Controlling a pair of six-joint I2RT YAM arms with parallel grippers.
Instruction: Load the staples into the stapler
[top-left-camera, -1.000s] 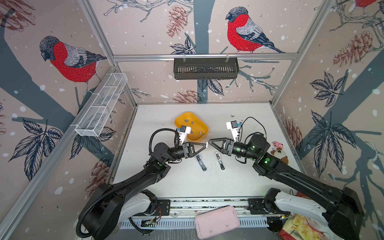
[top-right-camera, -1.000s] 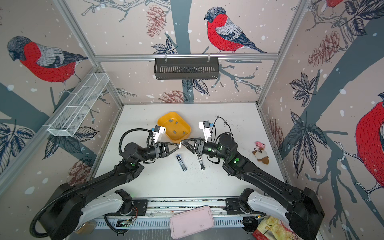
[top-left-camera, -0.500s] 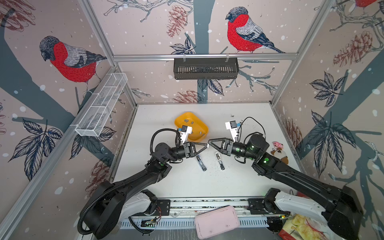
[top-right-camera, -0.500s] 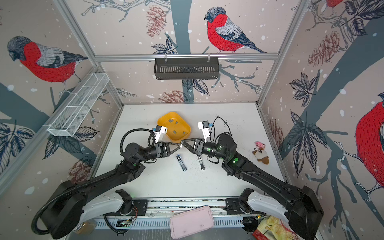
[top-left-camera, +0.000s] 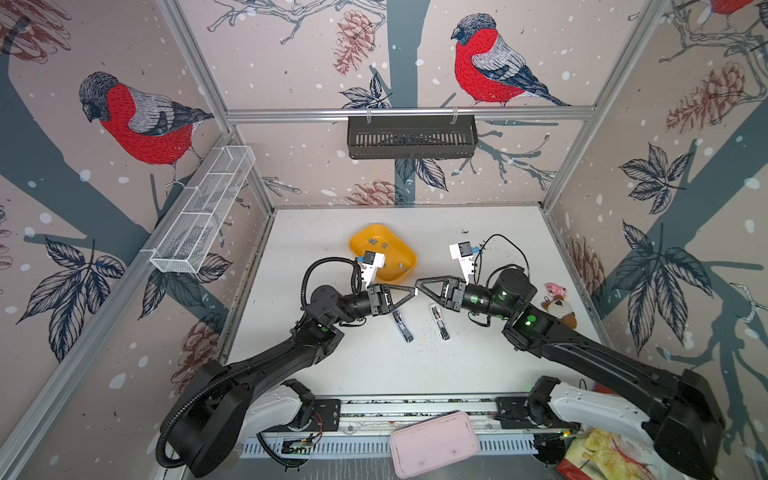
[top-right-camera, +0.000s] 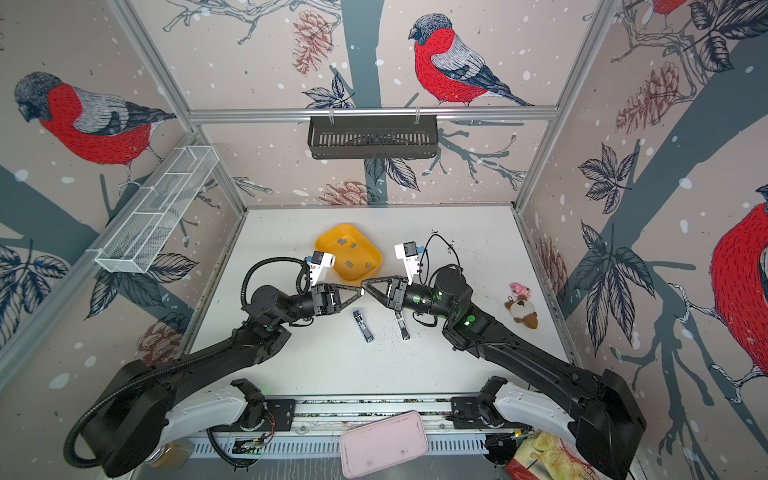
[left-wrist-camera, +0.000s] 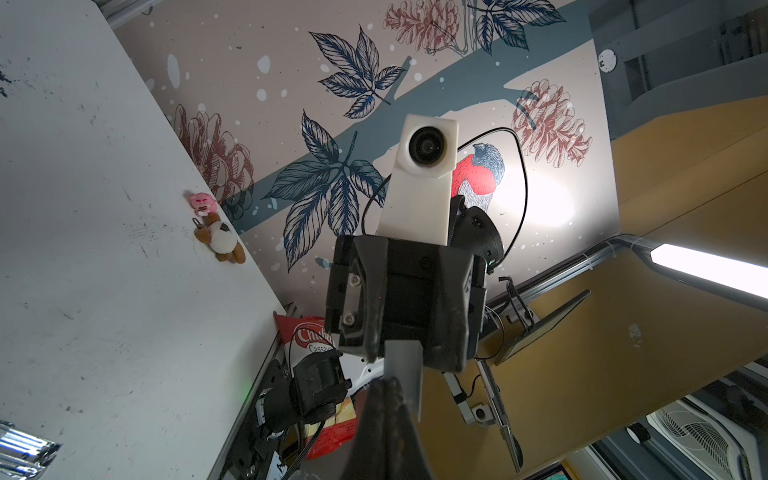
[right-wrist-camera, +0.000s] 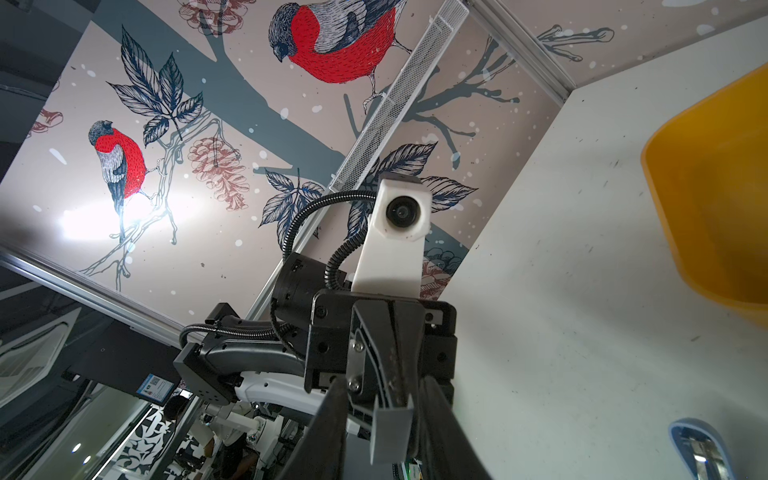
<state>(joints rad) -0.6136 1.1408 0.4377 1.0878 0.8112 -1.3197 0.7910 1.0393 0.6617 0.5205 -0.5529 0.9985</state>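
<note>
- Staples (top-left-camera: 372, 241) mostly sit loose in the yellow bowl (top-left-camera: 356, 242) at the far side of the table.
- One staple strip (left-wrist-camera: 401, 368) is up in the air, with my left gripper (top-left-camera: 412, 290) clamped on it.
- My right gripper (top-left-camera: 418, 284) meets it tip to tip, jaws apart around the strip's free end, not squeezing it as far as I can see.
- The bluish stapler (top-left-camera: 402, 326) and the other stapler (top-left-camera: 439, 322) lie below, clear of both grippers. Looks like a handover, so the actual loading is all left.

a robot lab cell: bird-printed panels (top-left-camera: 291, 54) in an aluminium frame (top-left-camera: 409, 111), arms (top-left-camera: 282, 357) mounted on a rail (top-left-camera: 415, 406).
</note>
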